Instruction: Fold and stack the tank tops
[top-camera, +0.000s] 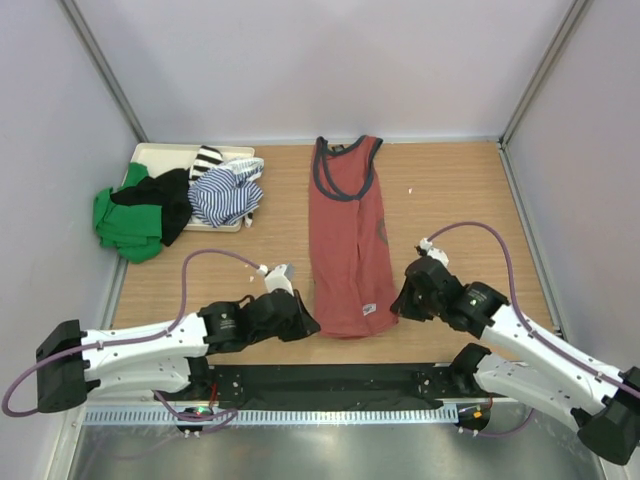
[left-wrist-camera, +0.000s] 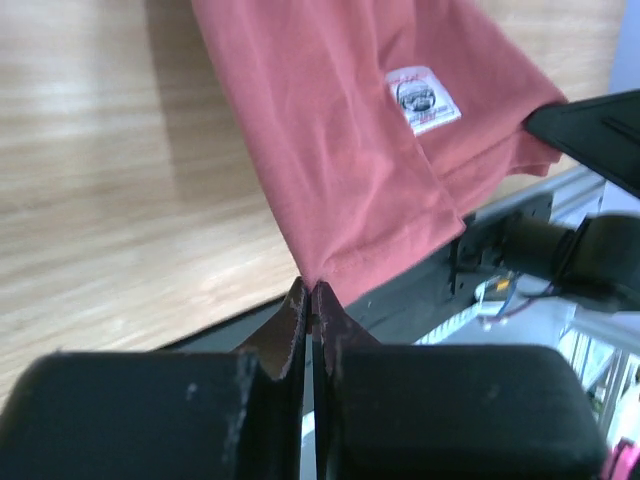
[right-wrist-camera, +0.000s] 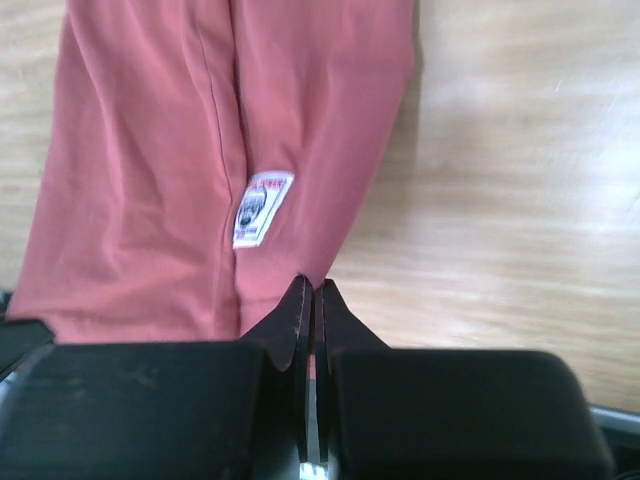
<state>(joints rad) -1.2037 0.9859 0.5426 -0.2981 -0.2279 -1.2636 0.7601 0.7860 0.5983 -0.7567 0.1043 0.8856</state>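
Red tank top (top-camera: 348, 240) w/ hem end lifted off table (top-camera: 460, 200), centre, neck far, hem twd arm bases; L gripper (left-wrist-camera: 312, 292) pinched tight on hem's L corner; R gripper (right-wrist-camera: 312, 288) closed at R corner, prob. w/ cloth edge nipped, tips hide it; striped top (top-camera: 225, 195) & others piled at tray (top-camera: 150, 152), far L.

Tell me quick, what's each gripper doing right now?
Left gripper: shut on the red top, at a hem corner.
Right gripper: shut on the red top, at its other hem corner.
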